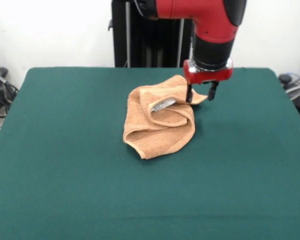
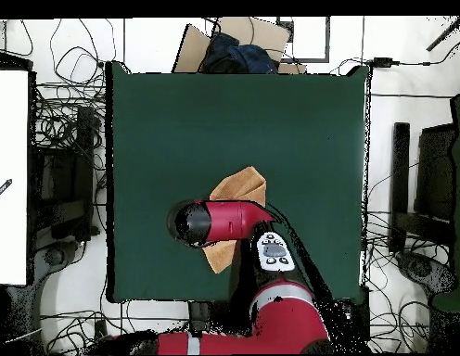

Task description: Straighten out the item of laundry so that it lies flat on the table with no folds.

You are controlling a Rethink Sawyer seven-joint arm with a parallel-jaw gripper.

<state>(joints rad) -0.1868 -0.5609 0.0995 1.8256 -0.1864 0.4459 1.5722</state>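
Towel [image 1: 159, 122] bunched and folded at frame centre on green tabletop [image 1: 65, 175]. Hand [image 1: 200, 95] spread open at its upper-right corner. Likely grasp stage; next, pinching that corner and pulling outward.

- The red and black arm [image 1: 210, 22] enters from the top of the front view and bends down, its black wrist pointing straight at the table.
- The hand [image 1: 200, 95] hangs below a red collar, right of centre, toward the far side.
- Its two dark fingers [image 1: 189, 94] point down with a clear gap between them, spread apart.
- In the overhead view the arm [image 2: 229, 221] reaches up from the base at the bottom edge, its upper link lying crosswise and hiding the hand.
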